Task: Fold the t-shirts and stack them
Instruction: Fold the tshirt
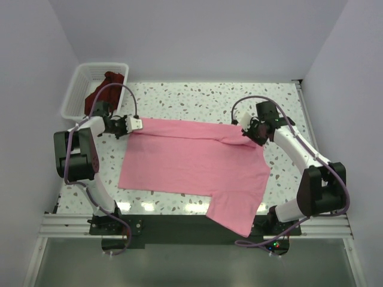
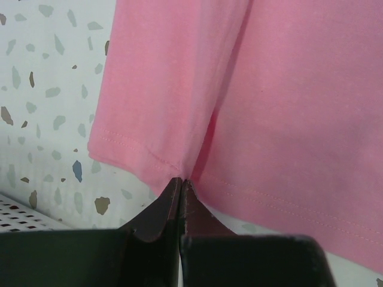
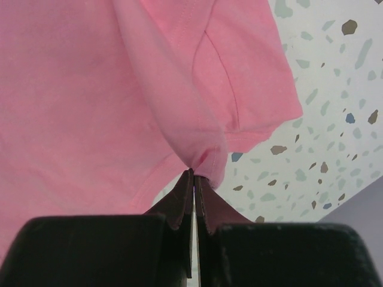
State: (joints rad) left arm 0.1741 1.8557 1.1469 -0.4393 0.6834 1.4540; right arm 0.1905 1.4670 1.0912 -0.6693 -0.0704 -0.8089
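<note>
Though apart, 2 pincers on t-shirt

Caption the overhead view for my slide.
Overhead: left gripper and right gripper pinch opposite ends of the pink t-shirt on the table; maroon t-shirt lies in the basket.

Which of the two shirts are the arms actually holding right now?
The pink shirt, spread on the table: both pairs of jaws are shut on it, one pair at each end. The dark red shirt lies bunched in the basket, untouched.
</note>
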